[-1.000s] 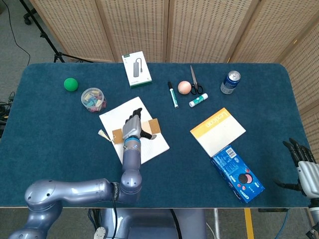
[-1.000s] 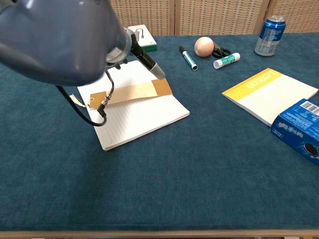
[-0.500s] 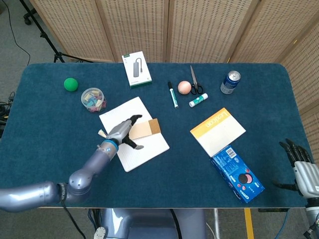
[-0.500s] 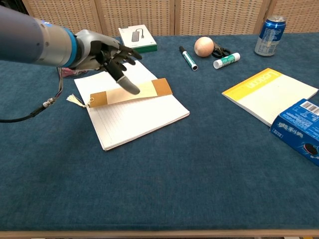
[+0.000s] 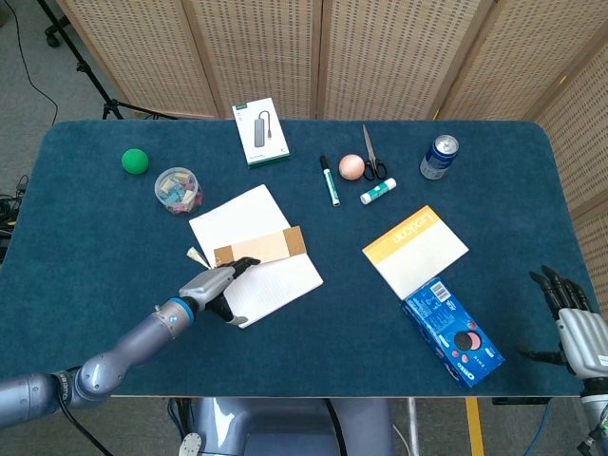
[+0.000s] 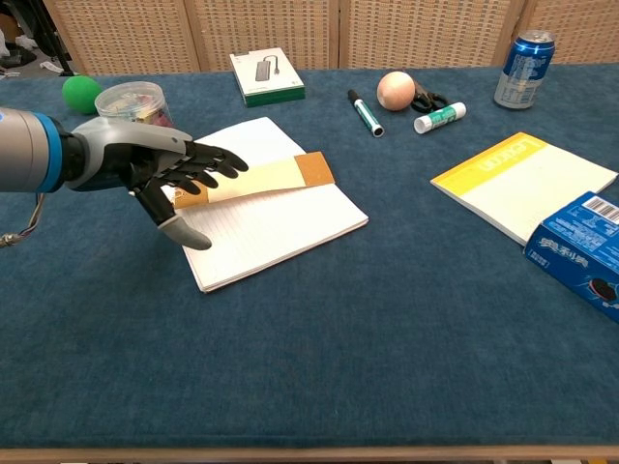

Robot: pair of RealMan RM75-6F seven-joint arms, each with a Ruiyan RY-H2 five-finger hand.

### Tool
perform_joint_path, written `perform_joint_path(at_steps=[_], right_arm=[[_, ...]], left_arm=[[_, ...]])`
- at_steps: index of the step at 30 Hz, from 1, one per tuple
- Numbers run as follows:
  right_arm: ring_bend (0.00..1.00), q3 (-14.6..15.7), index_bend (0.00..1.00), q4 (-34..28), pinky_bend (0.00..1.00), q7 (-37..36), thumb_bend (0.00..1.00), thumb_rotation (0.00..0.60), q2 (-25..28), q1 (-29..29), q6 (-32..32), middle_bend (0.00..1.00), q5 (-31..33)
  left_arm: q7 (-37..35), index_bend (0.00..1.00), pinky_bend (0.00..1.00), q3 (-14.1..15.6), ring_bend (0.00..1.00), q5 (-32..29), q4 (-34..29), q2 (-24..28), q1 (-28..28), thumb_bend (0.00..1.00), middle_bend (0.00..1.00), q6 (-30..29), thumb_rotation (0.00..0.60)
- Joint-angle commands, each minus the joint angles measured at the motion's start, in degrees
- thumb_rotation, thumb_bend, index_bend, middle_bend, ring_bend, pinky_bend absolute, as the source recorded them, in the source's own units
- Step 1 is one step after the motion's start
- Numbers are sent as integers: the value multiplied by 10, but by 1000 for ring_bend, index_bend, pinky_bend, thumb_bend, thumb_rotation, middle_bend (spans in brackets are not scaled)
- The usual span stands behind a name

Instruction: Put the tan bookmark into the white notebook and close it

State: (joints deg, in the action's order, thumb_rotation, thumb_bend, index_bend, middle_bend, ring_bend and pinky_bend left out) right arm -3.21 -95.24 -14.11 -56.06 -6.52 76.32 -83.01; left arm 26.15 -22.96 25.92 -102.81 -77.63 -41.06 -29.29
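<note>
Presently, status by item. White notebook (image 5: 255, 253): open on the tabletop, lined page up. Tan bookmark (image 5: 261, 250): lying across that page, tassel end overhanging at 9 o'clock; insertion judged done. Left hand (image 6: 160, 172): fingers spread, holding nothing, over the notebook's 8 o'clock corner. Right hand (image 5: 578, 328): fingers apart, empty, well apart at the tabletop's 4 o'clock edge. Outstanding: closing the cover.

Bright even lighting, soft faint shadows, sharp focus, no glare
</note>
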Motion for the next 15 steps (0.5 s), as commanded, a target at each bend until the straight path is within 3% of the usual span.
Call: perform_joint_path(at_steps=[1, 13, 15], right_arm=[[0, 1, 0, 0, 0, 0, 0, 600, 0, -1, -2, 0, 0], [0, 3, 0, -4, 0, 6, 0, 600, 1, -3, -8, 0, 1], [0, 4, 0, -5, 0, 6, 0, 600, 2, -3, -9, 0, 2]], left_arm=[[-23, 0, 0, 13, 0, 23, 7, 7, 0, 206, 0, -9, 600], [-93, 0, 0, 38, 0, 59, 51, -6, -22, 209, 0, -31, 600], [-105, 0, 0, 53, 0, 51, 56, -3, -33, 209, 0, -20, 600]])
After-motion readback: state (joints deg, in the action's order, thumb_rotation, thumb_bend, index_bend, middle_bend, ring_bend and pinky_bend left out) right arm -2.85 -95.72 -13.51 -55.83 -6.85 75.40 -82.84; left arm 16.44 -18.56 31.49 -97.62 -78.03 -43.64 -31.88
